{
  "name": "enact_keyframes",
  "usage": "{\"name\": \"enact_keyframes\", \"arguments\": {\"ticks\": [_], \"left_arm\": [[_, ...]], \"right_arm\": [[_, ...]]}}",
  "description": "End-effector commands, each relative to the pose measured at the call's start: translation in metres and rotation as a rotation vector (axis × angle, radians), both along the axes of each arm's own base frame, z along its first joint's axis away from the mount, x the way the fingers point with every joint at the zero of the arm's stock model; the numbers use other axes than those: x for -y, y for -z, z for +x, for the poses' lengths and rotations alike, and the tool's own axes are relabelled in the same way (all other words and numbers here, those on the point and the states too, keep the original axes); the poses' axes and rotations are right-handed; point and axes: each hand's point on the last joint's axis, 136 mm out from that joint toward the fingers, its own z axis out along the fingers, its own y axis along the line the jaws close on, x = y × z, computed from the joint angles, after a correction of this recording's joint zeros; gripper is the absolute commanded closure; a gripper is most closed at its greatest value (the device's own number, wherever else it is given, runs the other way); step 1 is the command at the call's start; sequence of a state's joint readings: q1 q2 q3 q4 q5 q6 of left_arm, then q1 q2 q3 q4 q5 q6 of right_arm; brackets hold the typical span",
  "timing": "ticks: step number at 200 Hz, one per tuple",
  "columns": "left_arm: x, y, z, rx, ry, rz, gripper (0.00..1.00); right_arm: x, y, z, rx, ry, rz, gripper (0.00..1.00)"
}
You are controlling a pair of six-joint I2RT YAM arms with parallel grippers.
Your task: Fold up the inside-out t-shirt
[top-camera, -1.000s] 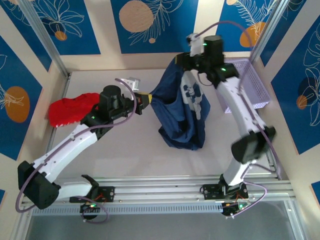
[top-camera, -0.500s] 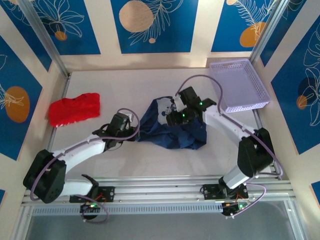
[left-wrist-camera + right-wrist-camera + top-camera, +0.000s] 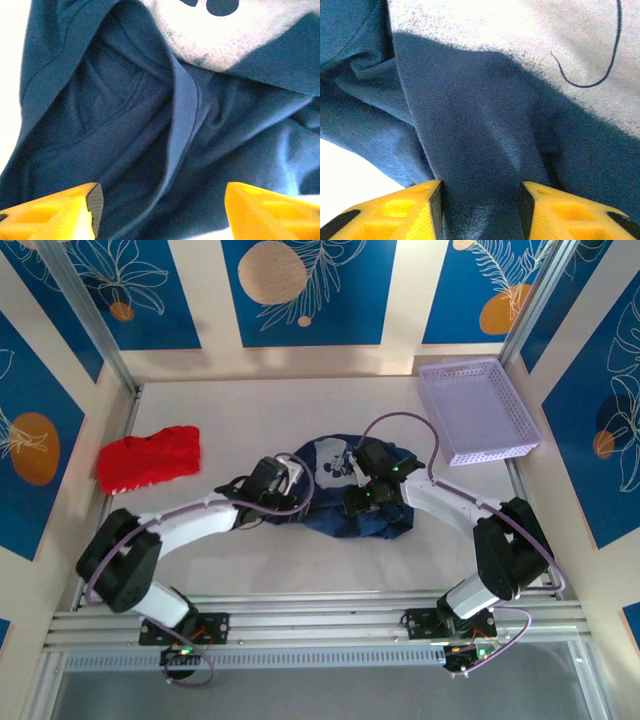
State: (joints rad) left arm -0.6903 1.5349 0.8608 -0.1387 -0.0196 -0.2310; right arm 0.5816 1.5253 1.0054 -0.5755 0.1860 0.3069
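Inside-out t-shirt (image 3: 390,523): crumpled heap, mid-table; left gripper (image 3: 160,205): spread wide, empty, over collar; right gripper (image 3: 480,200): open astride navy fold; risk: one-sided pull bunching cloth further.

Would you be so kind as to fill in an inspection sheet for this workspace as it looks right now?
Surface: pale table, flat, no spills seen.
Job's things: navy t-shirt crumpled in a heap mid-table, grey print showing, not yet folded.
Clutter: red garment at the left edge; empty lilac basket at the far right corner.
End effectors: left end effector open over a hemmed edge of the t-shirt; right end effector straddles a fold of the t-shirt, grip unclear.
Cables: purple cable loops above the right wrist; not seen snagged.
Surroundings: blue patterned wall panels; metal rails at the near edge.
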Motion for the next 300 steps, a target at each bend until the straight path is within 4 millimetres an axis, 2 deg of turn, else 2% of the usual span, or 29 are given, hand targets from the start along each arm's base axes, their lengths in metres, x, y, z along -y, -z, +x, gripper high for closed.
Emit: {"name": "enact_keyframes", "arguments": {"ticks": [1, 25, 41, 61, 83, 89, 109, 144, 171, 195, 214, 223, 233, 251, 263, 275, 288, 300], "left_arm": [[0.009, 0.007, 0.007, -0.010, 0.052, 0.044, 0.38], [0.010, 0.020, 0.009, -0.045, 0.059, 0.083, 0.42], [0.006, 0.029, 0.013, -0.058, 0.045, 0.120, 0.49], [0.008, 0.033, 0.016, -0.070, 0.051, 0.118, 0.69], [0.013, 0.023, 0.020, -0.061, 0.064, 0.085, 1.00], [0.014, 0.017, 0.020, -0.051, 0.063, 0.074, 1.00], [0.014, -0.020, 0.020, 0.006, 0.056, 0.010, 1.00], [0.004, -0.121, 0.008, 0.179, 0.032, -0.203, 1.00], [-0.015, -0.191, -0.002, 0.300, -0.010, -0.365, 1.00], [-0.034, -0.240, -0.010, 0.389, -0.051, -0.475, 1.00], [-0.046, -0.265, -0.016, 0.442, -0.076, -0.528, 1.00], [-0.052, -0.270, -0.018, 0.461, -0.093, -0.538, 1.00], [-0.055, -0.266, -0.017, 0.462, -0.110, -0.534, 1.00], [-0.050, -0.247, -0.015, 0.408, -0.104, -0.526, 1.00], [-0.040, -0.233, -0.014, 0.352, -0.079, -0.534, 1.00], [-0.032, -0.221, -0.014, 0.303, -0.055, -0.546, 1.00], [-0.025, -0.213, -0.015, 0.267, -0.034, -0.552, 1.00], [-0.023, -0.207, -0.015, 0.244, -0.023, -0.546, 1.00]], "right_arm": [[0.005, 0.005, 0.003, 0.009, 0.019, -0.018, 0.58], [0.008, 0.008, 0.003, 0.000, 0.026, -0.017, 0.60], [0.008, 0.012, 0.002, -0.011, 0.030, -0.014, 0.62], [0.010, 0.012, 0.003, -0.009, 0.035, -0.020, 0.72], [0.013, -0.001, 0.010, 0.027, 0.039, -0.017, 0.90], [0.015, -0.007, 0.013, 0.045, 0.040, -0.018, 0.95], [0.022, -0.036, 0.020, 0.114, 0.051, -0.002, 1.00], [0.037, -0.107, 0.030, 0.251, 0.079, 0.126, 1.00], [0.048, -0.159, 0.034, 0.359, 0.092, 0.218, 1.00], [0.058, -0.193, 0.037, 0.447, 0.088, 0.232, 1.00], [0.064, -0.209, 0.038, 0.494, 0.093, 0.227, 1.00], [0.067, -0.207, 0.039, 0.494, 0.105, 0.227, 1.00], [0.068, -0.197, 0.041, 0.470, 0.120, 0.230, 1.00], [0.065, -0.157, 0.043, 0.356, 0.141, 0.216, 1.00], [0.063, -0.127, 0.044, 0.271, 0.154, 0.184, 0.95], [0.062, -0.105, 0.043, 0.225, 0.158, 0.122, 0.89], [0.062, -0.096, 0.044, 0.241, 0.148, 0.033, 0.80], [0.050, -0.099, 0.042, 0.289, 0.089, 0.003, 0.73]]}}
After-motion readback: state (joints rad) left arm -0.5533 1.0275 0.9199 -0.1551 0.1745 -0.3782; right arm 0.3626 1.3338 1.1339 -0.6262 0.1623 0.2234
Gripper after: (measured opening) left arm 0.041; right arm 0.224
